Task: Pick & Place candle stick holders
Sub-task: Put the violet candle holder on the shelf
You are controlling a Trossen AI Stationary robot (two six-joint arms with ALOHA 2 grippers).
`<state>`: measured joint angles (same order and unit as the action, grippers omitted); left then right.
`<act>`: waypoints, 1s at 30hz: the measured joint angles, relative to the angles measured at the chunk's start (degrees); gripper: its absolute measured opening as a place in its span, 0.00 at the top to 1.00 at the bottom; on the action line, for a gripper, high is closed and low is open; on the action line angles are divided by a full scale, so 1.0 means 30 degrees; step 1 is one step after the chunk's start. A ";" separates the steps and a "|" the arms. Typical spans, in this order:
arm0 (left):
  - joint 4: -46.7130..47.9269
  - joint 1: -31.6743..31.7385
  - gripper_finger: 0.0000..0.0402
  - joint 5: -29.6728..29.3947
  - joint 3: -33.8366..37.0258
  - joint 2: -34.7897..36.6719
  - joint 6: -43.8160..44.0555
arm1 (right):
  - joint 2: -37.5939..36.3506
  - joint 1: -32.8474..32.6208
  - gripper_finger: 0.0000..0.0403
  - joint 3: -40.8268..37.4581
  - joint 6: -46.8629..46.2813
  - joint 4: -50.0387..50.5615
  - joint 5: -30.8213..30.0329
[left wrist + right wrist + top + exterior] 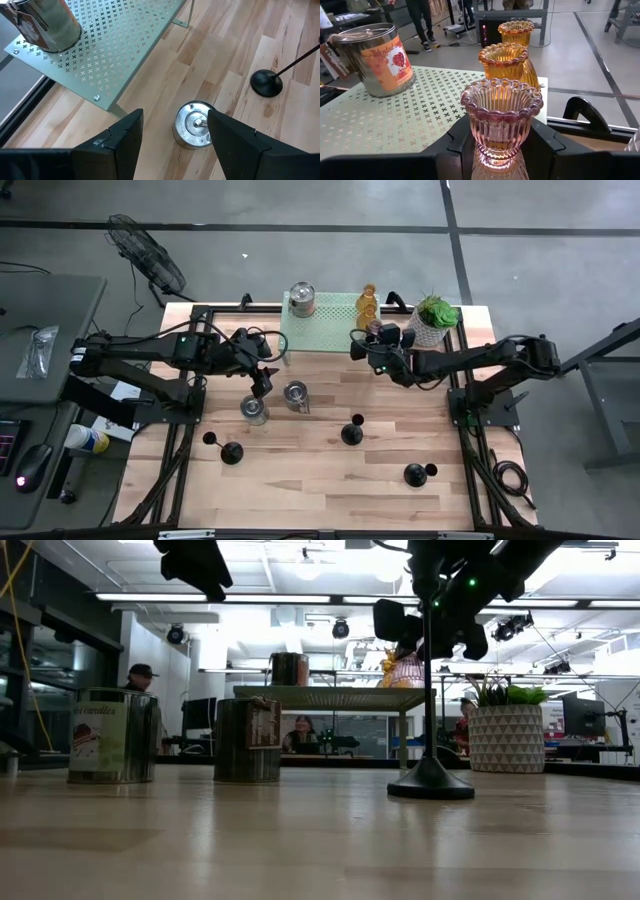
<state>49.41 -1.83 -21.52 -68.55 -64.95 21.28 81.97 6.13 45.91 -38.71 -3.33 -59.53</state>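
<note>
Right gripper (495, 145) is clamped on a pale pink ribbed glass holder (501, 112), held near the pale green perforated metal rack (395, 120). Risk: it knocks the two amber glass holders (507, 62) just ahead when set down. Left gripper (172, 132), jaws apart and empty, hangs above a shiny silver metal cup (194, 125) on the wooden table (240, 60).

Grey concrete floor (520, 240) crossed by dark lines surrounds the table; a floor fan (145, 255) stands nearby. Long ceiling lights (250, 597) glow over distant desks and people.
</note>
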 joint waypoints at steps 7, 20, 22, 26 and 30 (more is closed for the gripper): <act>-0.0007 0.0000 0.46 0.0000 0.0000 0.0000 0.0000 | -0.0022 0.0138 0.72 0.0015 0.0343 -0.0052 0.0664; -0.0020 0.0000 0.46 0.0007 0.0000 0.0000 0.0007 | 0.0537 0.0514 0.71 0.0051 0.0571 -0.0646 0.0804; -0.0015 -0.0004 0.46 0.0007 0.0000 0.0000 0.0007 | 0.0533 0.0516 0.71 0.0051 0.0672 -0.0627 0.0807; -0.0015 -0.0007 0.46 0.0008 0.0000 0.0000 0.0007 | 0.0539 0.0509 0.71 0.0039 0.1335 -0.0707 0.0931; -0.0018 -0.0004 0.46 0.0007 0.0000 0.0000 0.0007 | 0.0539 0.0502 0.71 0.0029 0.1532 -0.0713 0.1110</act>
<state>49.35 -1.84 -21.50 -68.55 -64.95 21.30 83.59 7.64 46.00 -34.12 -5.47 -56.20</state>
